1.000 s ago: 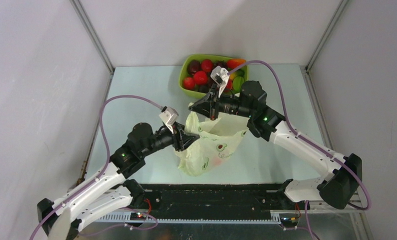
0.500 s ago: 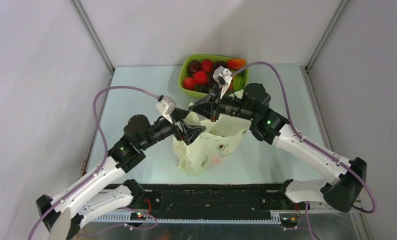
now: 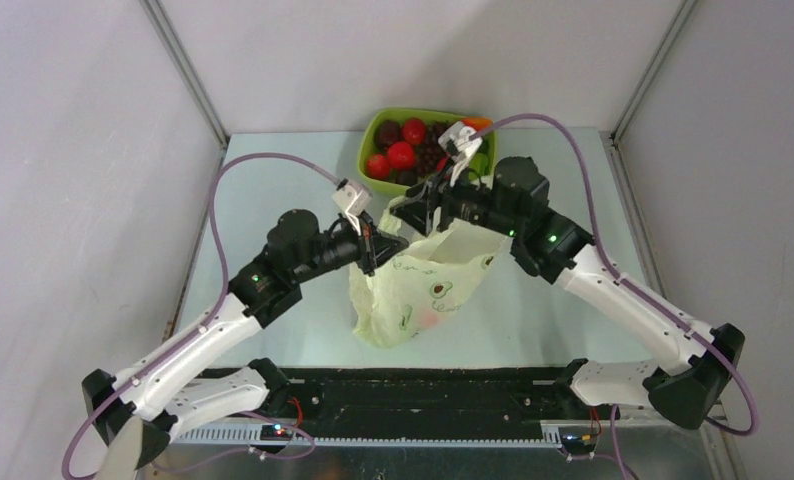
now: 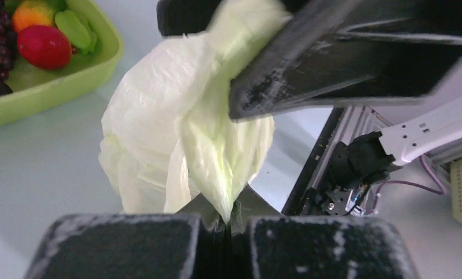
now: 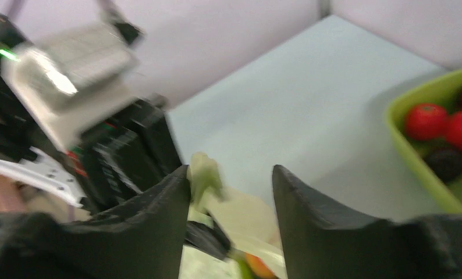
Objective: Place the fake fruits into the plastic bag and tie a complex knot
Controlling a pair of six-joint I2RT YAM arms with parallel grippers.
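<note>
1. Holding the bag (image 3: 425,290) open for loading looks like the step in hand. It slumps mid-table, its mouth raised between the two grippers.
2. The left gripper (image 4: 229,225) has its fingers closed, pinching a fold of the bag's rim. The film hangs taut from that pinch.
3. The right gripper (image 5: 230,177) has its fingers apart. A scrap of pale film sits against one finger, unclamped.
4. The fruits (image 3: 401,155) lie in the tray (image 3: 365,150) at the far edge, just behind the bag. You cannot tell whether any fruit is inside the bag.
5. To do this well, hold the left pinch firm and draw that rim up and outward, so the mouth stays wide. Send the right gripper to the tray only once its fingers are free of the film.
6. The two grippers sit very near each other over the bag's mouth, so move one at a time.
7. The tray's near rim lies just beyond the right gripper, so lift before you reach over it.
8. Bare table (image 3: 273,180) lies to the left and right of the bag. Walls close in the far side and both flanks.
</note>
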